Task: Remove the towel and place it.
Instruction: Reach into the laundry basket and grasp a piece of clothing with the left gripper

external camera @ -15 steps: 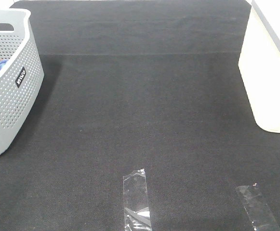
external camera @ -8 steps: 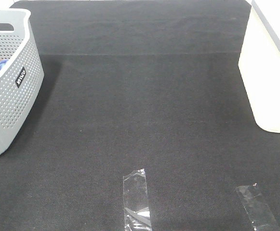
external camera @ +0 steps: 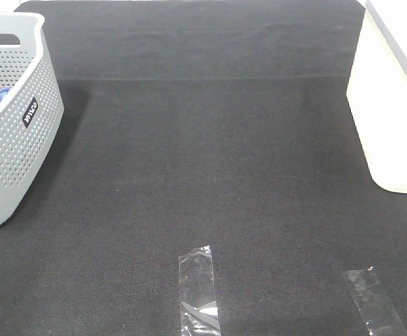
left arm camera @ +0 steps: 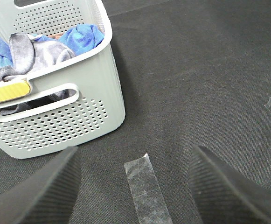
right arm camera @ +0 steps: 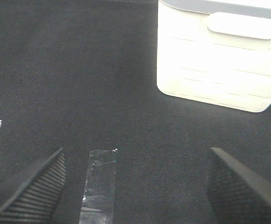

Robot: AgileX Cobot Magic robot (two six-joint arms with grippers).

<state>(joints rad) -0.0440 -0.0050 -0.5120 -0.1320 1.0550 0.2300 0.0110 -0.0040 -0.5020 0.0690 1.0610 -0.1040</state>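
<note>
Step in hand is judged to be the start: the towel [left arm camera: 41,52] is not yet grasped. It is seen bunched inside the basket [left arm camera: 93,93] beside a blue cloth [left arm camera: 83,36], with part hanging down behind the slot handle near a yellow item [left arm camera: 7,91]. The left gripper [left arm camera: 134,151] is held over the mat [left arm camera: 196,70] just short of the basket, jaws spread wide, nothing between them. The right gripper [right arm camera: 135,154] is likewise released and empty, facing the white bin [right arm camera: 219,60], with a tape strip [right arm camera: 98,186] lying under it. Neither arm is seen in the high view. Next move, as judged: the left gripper is to be carried over the basket rim, lowered onto the grey bunch rather than the blue cloth, and closed on a fold. A high lift will probably be needed, since the towel looks tangled with the other cloth and caught near the handle. No placement spot is marked; the bare mat is assumed.
</note>
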